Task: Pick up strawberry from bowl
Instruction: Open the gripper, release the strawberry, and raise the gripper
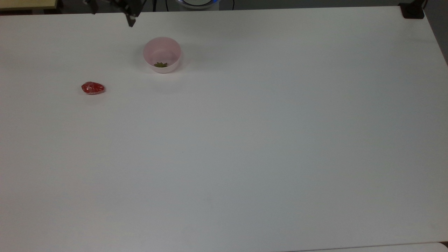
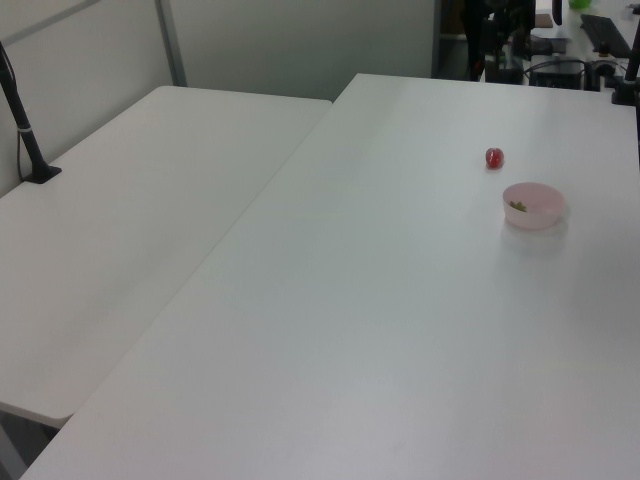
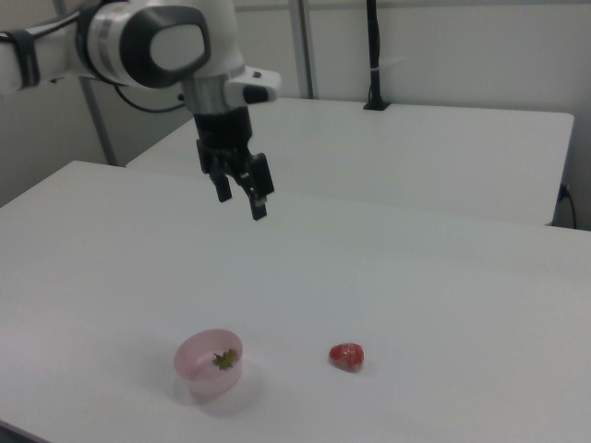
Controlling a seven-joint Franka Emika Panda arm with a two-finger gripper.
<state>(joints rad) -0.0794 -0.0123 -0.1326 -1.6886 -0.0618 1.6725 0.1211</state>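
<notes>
The red strawberry (image 1: 92, 88) lies on the white table (image 1: 245, 140), outside the bowl and to the top view's left of it. It also shows as strawberry (image 3: 347, 356) and strawberry (image 2: 495, 157). The pale pink bowl (image 1: 161, 52) holds just a loose green leafy cap (image 1: 160, 64); bowl (image 3: 210, 362), bowl (image 2: 533, 204). My gripper (image 3: 242, 205) hangs open and empty, high above the table, behind the bowl and the berry. One of its fingers (image 1: 131, 19) reaches in at the top view's upper edge.
A second white table (image 2: 150, 230) adjoins on the left view's left, with a black post (image 2: 22, 115) clamped at its edge. A black clamp (image 1: 413, 10) sits on the far right corner in the top view.
</notes>
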